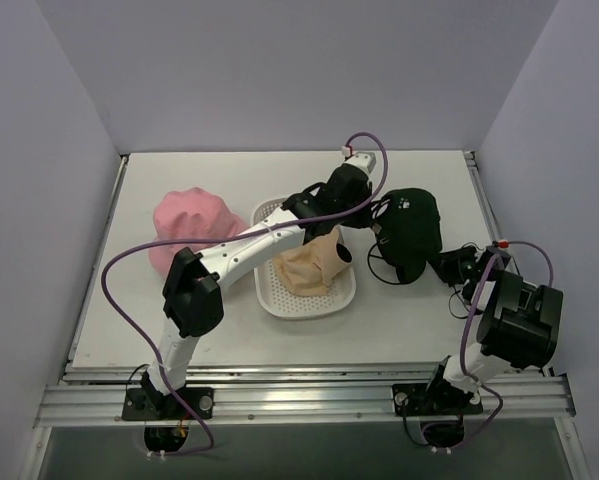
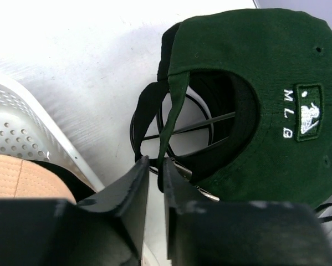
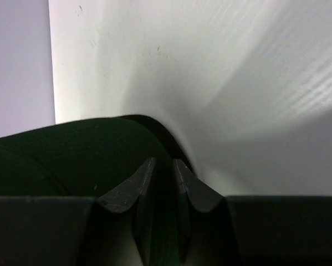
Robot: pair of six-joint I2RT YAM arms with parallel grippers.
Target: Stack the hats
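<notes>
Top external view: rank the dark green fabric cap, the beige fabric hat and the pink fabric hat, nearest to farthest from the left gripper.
1. Right: dark green fabric cap, at the left gripper.
2. Centre: beige fabric hat, in the white perforated tray.
3. Far left: pink fabric hat.

— What sort of place is this?
— A robotics lab, by the look of it: a closed test cell.
— What shows that?
— The left arm [image 1: 239, 255] and the right arm [image 1: 519, 320] are bolted to an aluminium rail [image 1: 309, 400] at the edge of a white table [image 1: 379, 330]. Plain lavender walls [image 1: 279, 70] box it in.
</notes>
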